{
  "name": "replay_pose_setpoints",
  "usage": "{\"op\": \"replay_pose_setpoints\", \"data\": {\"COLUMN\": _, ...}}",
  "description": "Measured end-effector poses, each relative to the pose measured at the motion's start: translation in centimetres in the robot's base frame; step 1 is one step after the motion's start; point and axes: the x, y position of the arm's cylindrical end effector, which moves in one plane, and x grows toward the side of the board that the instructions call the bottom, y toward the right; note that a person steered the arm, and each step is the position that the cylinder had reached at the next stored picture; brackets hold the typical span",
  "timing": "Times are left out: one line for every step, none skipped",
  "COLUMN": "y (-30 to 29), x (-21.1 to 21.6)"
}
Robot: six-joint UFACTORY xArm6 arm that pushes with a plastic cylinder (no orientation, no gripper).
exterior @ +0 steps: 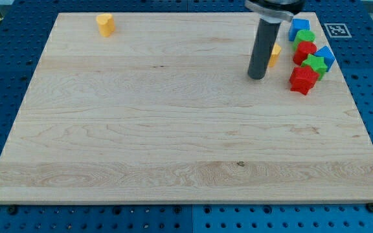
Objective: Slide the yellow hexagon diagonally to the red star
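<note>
Currently, my tip [256, 77] rests on the wooden tabletop [173, 129] toward the view's upper right. The arm carries no fingers, only the straight dark rod, so there is nothing to spread or press together.

A yellow block [275, 54] sits just to the view's right of the rod and is partly hidden behind it; its shape cannot be made out. A second yellow block [105, 24] stands well apart near the view's top left corner; it appears heart-shaped.

A cluster of blocks lies at the view's right edge:
- a blue block [298, 28] at the top;
- a green block [305, 37] just below it;
- a red block [304, 52] beneath that;
- a green star [315, 63] beside a second blue block [326, 55];
- a red star [303, 79], lowest in the cluster, near my tip on its right.
</note>
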Motion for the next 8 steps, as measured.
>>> {"op": "replay_pose_setpoints", "data": {"y": 0.0, "x": -4.6}}
{"op": "replay_pose_setpoints", "data": {"y": -1.0, "x": -9.7}}
{"op": "replay_pose_setpoints", "data": {"y": -2.4, "x": -10.0}}
{"op": "replay_pose_setpoints", "data": {"y": 0.3, "x": -10.6}}
{"op": "replay_pose_setpoints", "data": {"y": 3.8, "x": -9.0}}
{"op": "replay_pose_setpoints", "data": {"y": 4.8, "x": -5.3}}
{"op": "replay_pose_setpoints", "data": {"y": 3.4, "x": -0.8}}
{"op": "replay_pose_setpoints", "data": {"y": 2.0, "x": 1.9}}
